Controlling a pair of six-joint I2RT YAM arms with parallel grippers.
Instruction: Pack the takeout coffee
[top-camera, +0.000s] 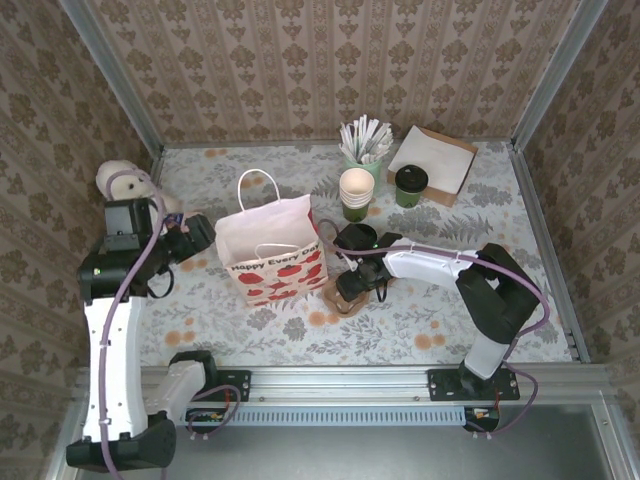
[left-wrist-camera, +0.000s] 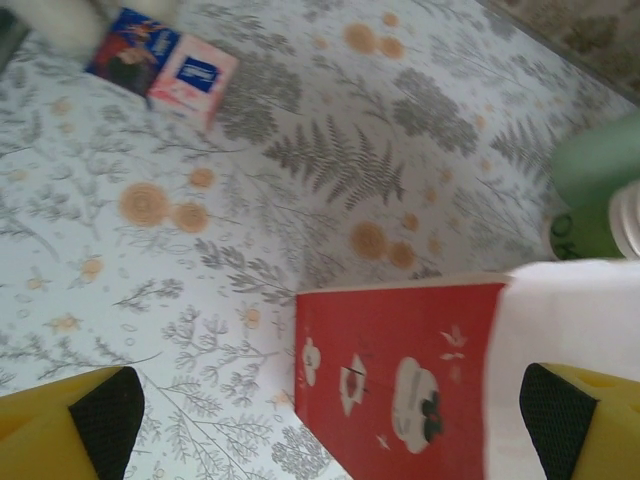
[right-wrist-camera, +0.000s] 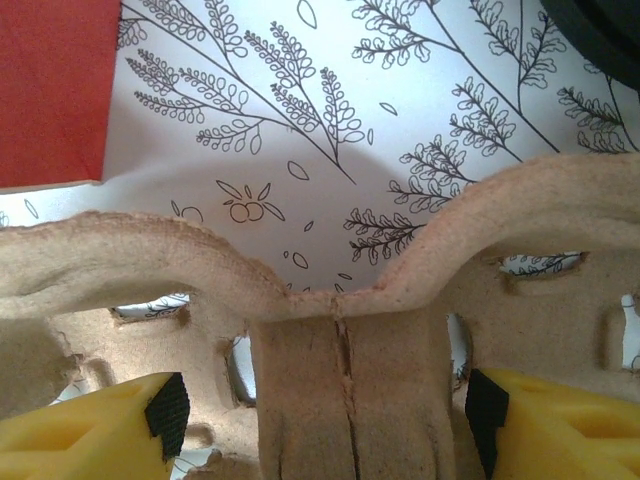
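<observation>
Along the far edge of the tabletop (top-camera: 420, 330), right of centre, a cup of white sticks (top-camera: 365, 148), stacked cream cups (top-camera: 356, 193), the takeout coffee (top-camera: 410, 185) and a napkin box (top-camera: 433, 163) crowd together with narrow gaps. The paper bag (top-camera: 272, 252) blocks the middle, with a pulp carrier (top-camera: 336, 297) just beside it. The near right corner lies bare.
</observation>
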